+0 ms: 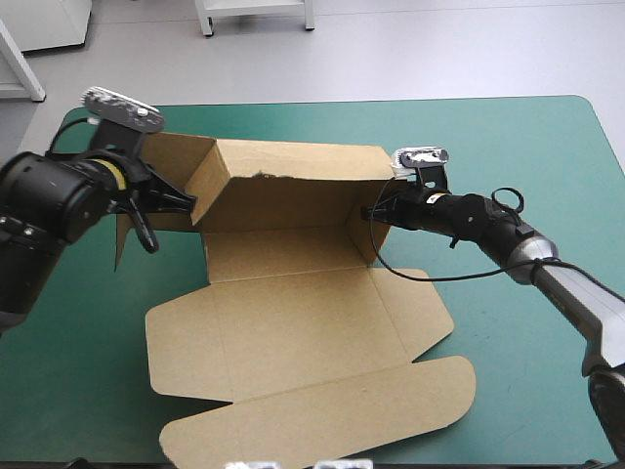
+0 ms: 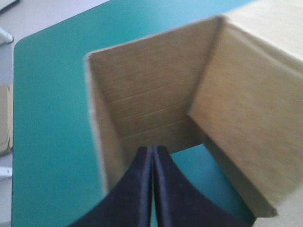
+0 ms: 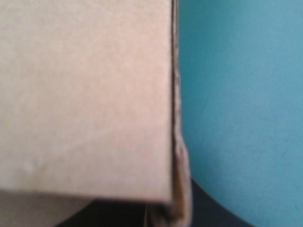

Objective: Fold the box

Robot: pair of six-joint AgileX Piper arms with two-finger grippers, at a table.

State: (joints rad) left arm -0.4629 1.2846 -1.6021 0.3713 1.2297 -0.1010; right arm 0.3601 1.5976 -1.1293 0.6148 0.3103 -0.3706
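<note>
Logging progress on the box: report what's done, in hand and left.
Done: back and side walls of the box stand raised. In hand: the right gripper is clamped on the right wall; the left gripper, shut, is at the left wall. Left: walls look untucked, lid lies flat.

So the box (image 1: 293,313) sits about mid-table (image 1: 527,147), a bit toward the left. Its back wall (image 1: 293,176) stands up on the far side. There's a short side wall (image 1: 374,234) raised at the right end and a flap (image 1: 166,181) sticking out past the left end. The lid (image 1: 312,415) lies flat on the near side, reaching almost to the near edge. The left gripper (image 1: 188,203) is at the back wall's left corner, in the pocket between flap and wall. The right gripper (image 1: 372,212) is outside the right side wall, whose edge sits between its fingers. More board (image 2: 4,118) lies at the table's left edge.
</note>
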